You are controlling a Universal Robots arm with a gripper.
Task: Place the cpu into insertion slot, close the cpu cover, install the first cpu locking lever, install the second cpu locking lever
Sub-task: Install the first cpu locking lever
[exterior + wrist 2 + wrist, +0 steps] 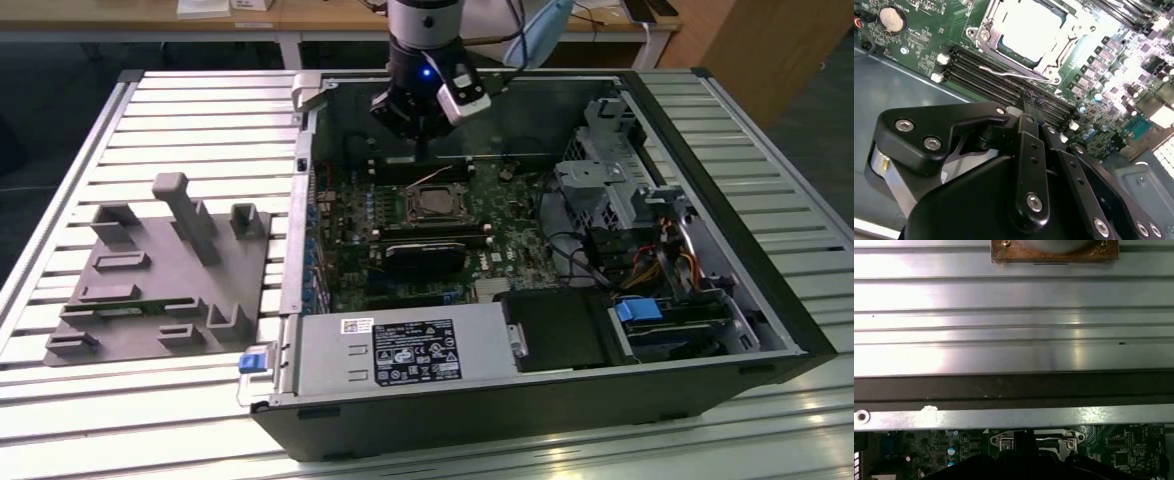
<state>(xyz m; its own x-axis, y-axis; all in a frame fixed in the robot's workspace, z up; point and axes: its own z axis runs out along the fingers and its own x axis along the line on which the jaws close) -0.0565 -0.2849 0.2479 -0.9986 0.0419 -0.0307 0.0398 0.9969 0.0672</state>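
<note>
The cpu (1026, 25) lies in the insertion slot (434, 206) on the green board, its pale metal top showing through the window of the cpu cover (1056, 47), which lies flat over it. A thin wire locking lever (1009, 73) stands out from the socket's side, between the socket and the black memory slots. My gripper (424, 152) hangs just behind the socket, at the case's far side. Its black fingers (1028, 130) are shut together with nothing between them, and their tips sit close to the lever's end. The socket's rim (1034, 441) also shows in the first wrist view.
The open computer case (787, 330) lies on a slatted metal table (200, 110). A grey fixture block (160, 270) stands at the exterior view's left. Inside are a power supply (400, 355), a drive cage (607, 185) and cables (667, 265). Black memory slots (989, 82) run beside the socket.
</note>
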